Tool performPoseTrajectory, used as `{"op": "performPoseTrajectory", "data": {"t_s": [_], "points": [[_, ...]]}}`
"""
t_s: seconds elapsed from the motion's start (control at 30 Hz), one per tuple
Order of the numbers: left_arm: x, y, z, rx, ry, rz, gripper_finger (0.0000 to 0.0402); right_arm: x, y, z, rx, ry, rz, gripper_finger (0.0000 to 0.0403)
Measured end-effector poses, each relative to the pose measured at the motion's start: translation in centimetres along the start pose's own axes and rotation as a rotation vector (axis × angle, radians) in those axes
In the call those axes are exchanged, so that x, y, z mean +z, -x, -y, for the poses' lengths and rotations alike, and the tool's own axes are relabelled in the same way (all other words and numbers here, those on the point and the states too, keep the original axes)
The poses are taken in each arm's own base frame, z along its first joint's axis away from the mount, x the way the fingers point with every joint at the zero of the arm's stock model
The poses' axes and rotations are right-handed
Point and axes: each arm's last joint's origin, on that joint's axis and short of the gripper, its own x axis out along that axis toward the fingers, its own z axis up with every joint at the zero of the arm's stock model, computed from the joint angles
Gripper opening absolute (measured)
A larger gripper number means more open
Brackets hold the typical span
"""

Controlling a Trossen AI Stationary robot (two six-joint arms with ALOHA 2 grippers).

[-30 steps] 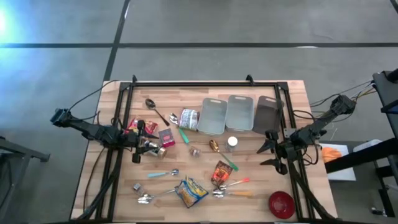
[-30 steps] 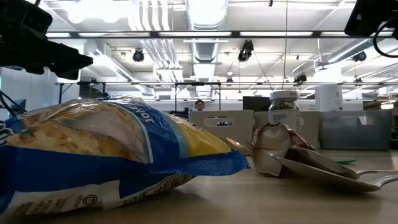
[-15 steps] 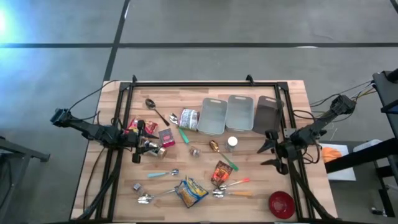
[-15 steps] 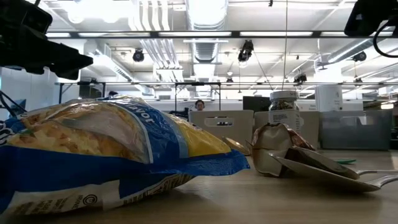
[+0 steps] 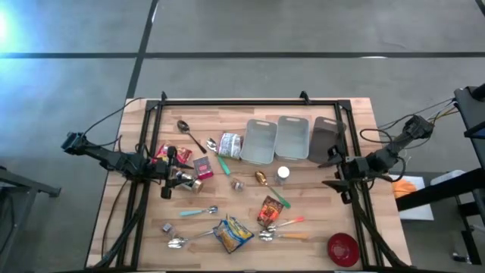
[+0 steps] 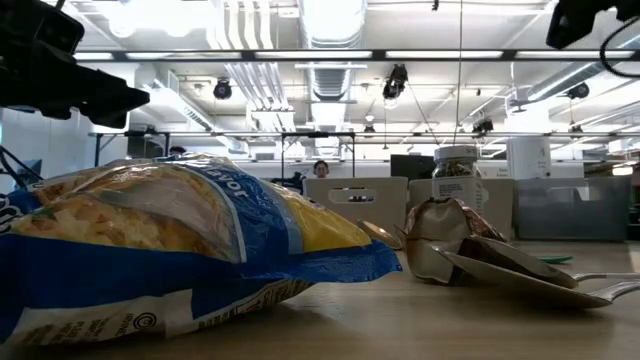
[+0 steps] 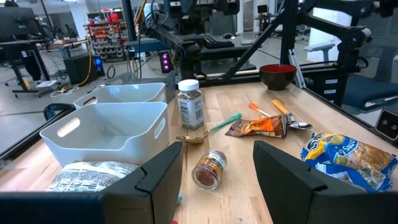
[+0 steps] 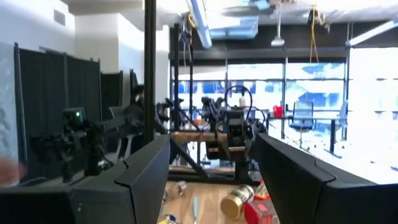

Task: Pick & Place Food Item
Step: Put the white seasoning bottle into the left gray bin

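Observation:
Food lies scattered on the wooden table (image 5: pixel 303 235): a blue and yellow chip bag (image 5: pixel 232 233) (image 6: pixel 180 250) near the front edge, an orange snack packet (image 5: pixel 270 208) (image 7: pixel 258 126), a silver packet (image 5: pixel 229 144) and a red packet (image 5: pixel 203 167). My left gripper (image 5: pixel 168 173) (image 7: pixel 217 180) hovers open at the table's left side, pointing level across it, next to the red packet. At the right side my right gripper (image 5: pixel 334 173) (image 8: pixel 211 180) is open and tipped upward. Neither has anything between its fingers.
Two pale bins (image 5: pixel 260 140) (image 5: pixel 292 136) and a dark one (image 5: pixel 326 138) stand at the back. A spice jar (image 5: pixel 283 175) (image 7: pixel 189 102) stands mid-table and a small jar (image 7: pixel 208 169) lies on its side. Spoons (image 5: pixel 189 135) and a red bowl (image 5: pixel 342 249) lie around.
My right gripper has risen a little at the table's right side, rolled about its own axis and tipped upward. Its fingers stay as far apart as before. The left arm and all the objects have kept still.

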Motion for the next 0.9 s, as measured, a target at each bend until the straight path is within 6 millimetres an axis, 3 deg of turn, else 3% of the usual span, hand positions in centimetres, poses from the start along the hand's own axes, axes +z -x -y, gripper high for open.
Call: {"op": "performPoseTrajectory", "data": {"t_s": [0.3,0.6,0.8,0.9], "points": [[0.0,0.0,0.0,0.0,0.001,0.0,0.0197,4.2,-1.3,0.0,-0.047,-0.106,-0.179,0.0235],[0.3,0.0,-0.1,0.032,-0.008,0.031,0.0197,7.6,-2.7,-0.2,-0.074,-0.093,-0.266,0.0235],[1.5,0.1,-0.9,0.166,0.355,0.114,0.0197,7.8,-3.5,-0.5,-0.137,-0.229,-0.278,0.0235],[3.1,0.4,-1.2,0.167,0.536,0.162,0.0197,7.4,-3.6,-0.5,-0.158,-0.315,-0.285,0.0235]]}}
